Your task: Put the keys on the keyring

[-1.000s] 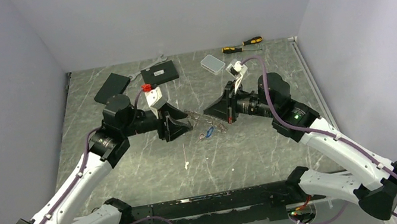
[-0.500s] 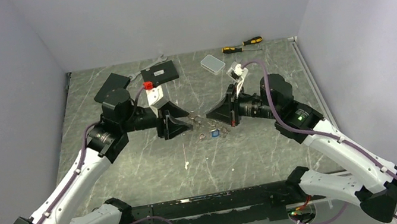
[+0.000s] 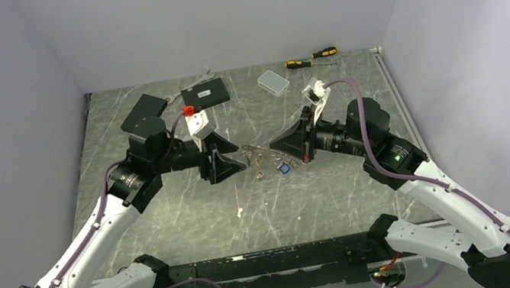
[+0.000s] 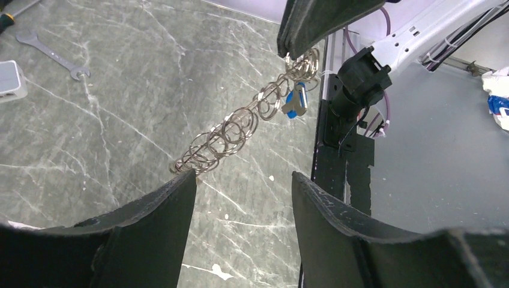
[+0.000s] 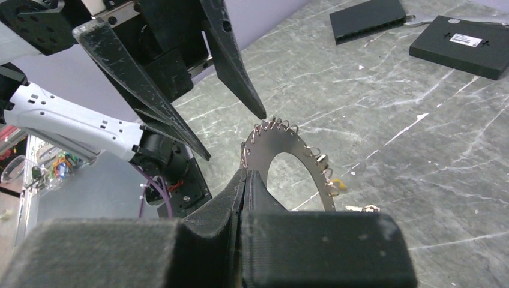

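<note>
Keyring (image 5: 273,138) pinched by the right gripper (image 5: 243,176), left gripper (image 4: 243,180) spread at its other end

The keyring is a thin grey loop edged with small wire rings. It sits between the two grippers over the middle of the table (image 3: 185,209). The right gripper's jaws are pressed together on one end of it, and in the right wrist view the loop rises from that pinch as a curved arc. The left gripper's jaws stand wide apart and hold nothing. One of its fingertips (image 4: 187,177) is at the keyring's opposite end, touching or just beside it; which cannot be told. In the left wrist view the keyring runs as a slanting string of rings from that fingertip up to the right gripper.

A key with a blue tag (image 4: 295,102) hangs from the keyring near the right gripper's pinch. A yellow-orange tag (image 5: 337,185) shows just beside the keyring's outer edge, lower down the arc; whether it is threaded on cannot be told.

Beyond the keyring, toward the back wall, lie two flat black boxes (image 5: 462,39), a wrench (image 4: 51,55), a clear plastic box (image 3: 273,81) and two yellow-handled screwdrivers (image 3: 312,57)
</note>
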You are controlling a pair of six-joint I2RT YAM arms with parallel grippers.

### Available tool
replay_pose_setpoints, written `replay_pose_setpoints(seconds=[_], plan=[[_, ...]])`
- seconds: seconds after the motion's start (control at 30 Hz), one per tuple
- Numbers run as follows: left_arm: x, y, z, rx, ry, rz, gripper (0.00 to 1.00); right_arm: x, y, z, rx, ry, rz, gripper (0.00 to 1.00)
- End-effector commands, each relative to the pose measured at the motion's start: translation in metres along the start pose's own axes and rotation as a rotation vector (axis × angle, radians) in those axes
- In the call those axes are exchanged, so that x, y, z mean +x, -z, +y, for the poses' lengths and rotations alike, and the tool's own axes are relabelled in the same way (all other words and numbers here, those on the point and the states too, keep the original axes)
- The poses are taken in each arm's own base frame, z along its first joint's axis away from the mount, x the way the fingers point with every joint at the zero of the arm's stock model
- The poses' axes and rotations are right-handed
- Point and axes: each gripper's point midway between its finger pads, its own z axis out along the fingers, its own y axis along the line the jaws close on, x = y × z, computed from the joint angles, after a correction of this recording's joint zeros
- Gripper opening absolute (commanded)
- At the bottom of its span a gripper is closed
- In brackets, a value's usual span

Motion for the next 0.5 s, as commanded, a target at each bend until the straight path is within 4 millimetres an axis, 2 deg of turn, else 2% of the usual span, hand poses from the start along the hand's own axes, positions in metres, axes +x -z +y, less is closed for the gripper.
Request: replay_pose_setpoints(seconds=[0.0, 0.27, 0.47], plan=[[-0.027, 0.011, -0.015, 0.020, -0.062, -0.059, 0.63, -0.029, 0.008, 0.012, -0.020, 0.050, -0.105, 0.00], [-0.029, 0.013, -0.016, 0.016, -0.093, -0.047, 0.59, -0.037, 0.015, 0.014, -0.008, 0.044, -0.137, 0.00], [-0.047, 0.007, -0.014, 0.010, -0.004, -0.116, 0.53, -0.038, 0.017, 0.017, -0.015, 0.035, -0.139, 0.00]])
